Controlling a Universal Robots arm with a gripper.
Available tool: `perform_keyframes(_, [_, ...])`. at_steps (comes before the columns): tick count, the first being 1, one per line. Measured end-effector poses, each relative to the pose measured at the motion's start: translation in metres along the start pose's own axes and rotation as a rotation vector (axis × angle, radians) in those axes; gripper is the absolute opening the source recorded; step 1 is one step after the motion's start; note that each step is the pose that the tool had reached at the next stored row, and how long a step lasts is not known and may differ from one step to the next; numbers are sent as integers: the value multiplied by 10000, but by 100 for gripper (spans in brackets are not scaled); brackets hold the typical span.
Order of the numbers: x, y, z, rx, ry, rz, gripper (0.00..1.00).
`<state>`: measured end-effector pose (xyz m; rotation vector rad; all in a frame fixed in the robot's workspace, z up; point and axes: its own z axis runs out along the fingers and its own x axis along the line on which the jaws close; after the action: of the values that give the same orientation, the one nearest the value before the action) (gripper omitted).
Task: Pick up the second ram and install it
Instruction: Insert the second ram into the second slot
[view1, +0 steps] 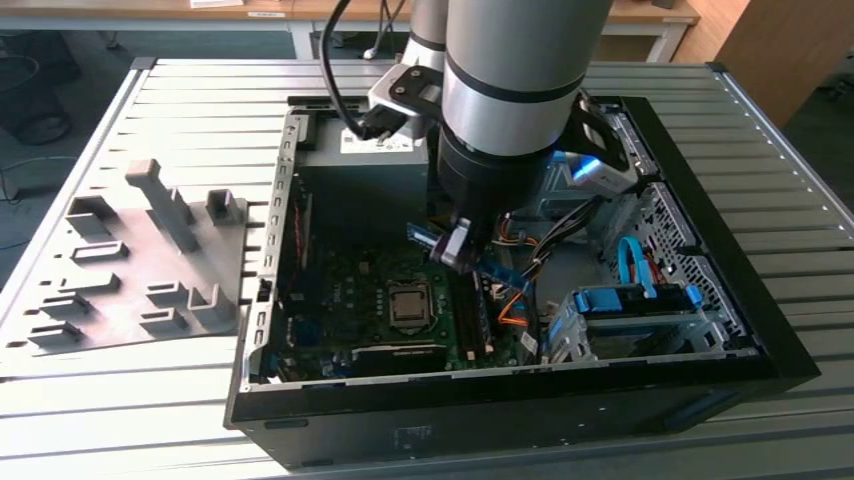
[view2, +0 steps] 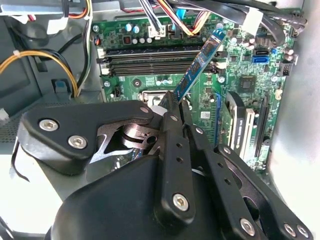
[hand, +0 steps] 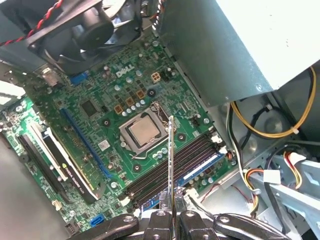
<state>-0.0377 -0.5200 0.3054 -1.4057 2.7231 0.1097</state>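
Note:
My gripper (view1: 451, 250) is inside the open computer case (view1: 534, 400), shut on the second ram (view1: 491, 270). In the second wrist view the ram (view2: 200, 62) is a thin bluish-green stick slanting out from the black fingertips (view2: 172, 107) over the motherboard (view2: 245, 85). It hangs above the row of black memory slots (view2: 150, 60) and stands apart from them. In the first wrist view I see the ram edge-on (hand: 171, 160), rising from the gripper (hand: 172, 215) and crossing over the memory slots (hand: 190, 160) beside the processor socket (hand: 142, 131).
A grey holder tray (view1: 134, 270) lies on the table at the exterior view's left. Inside the case are the power supply (hand: 225, 45), a fan (hand: 95, 30), an expansion card (hand: 55, 155), loose cables (hand: 260, 130) and a blue drive cage (view1: 627, 310).

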Motion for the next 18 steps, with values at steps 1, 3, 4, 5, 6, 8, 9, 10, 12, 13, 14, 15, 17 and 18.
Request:
perform_keyframes(1, [0,0,0,9,-2,86,14])
perform_keyframes(3, [0,0,0,26,-7,260,14])
perform_keyframes(4, [0,0,1,35,-9,344,14])
perform_keyframes(5, [0,0,1,42,-12,426,14])
perform_keyframes(6, [0,0,1,51,-15,508,14])
perform_keyframes(8, [0,0,1,67,-19,667,14])
perform_keyframes(9, [0,0,2,75,-21,745,14])
perform_keyframes(10, [0,0,2,82,-24,823,14])
perform_keyframes(12, [0,0,3,98,-29,987,14])
perform_keyframes(13, [0,0,3,106,-31,1067,14])
perform_keyframes(14, [0,0,3,115,-33,1149,14])
perform_keyframes(15, [0,0,4,123,-35,1229,14])
perform_keyframes(17, [0,0,4,139,-40,1387,14])
perform_keyframes(18, [0,0,4,146,-43,1465,14])
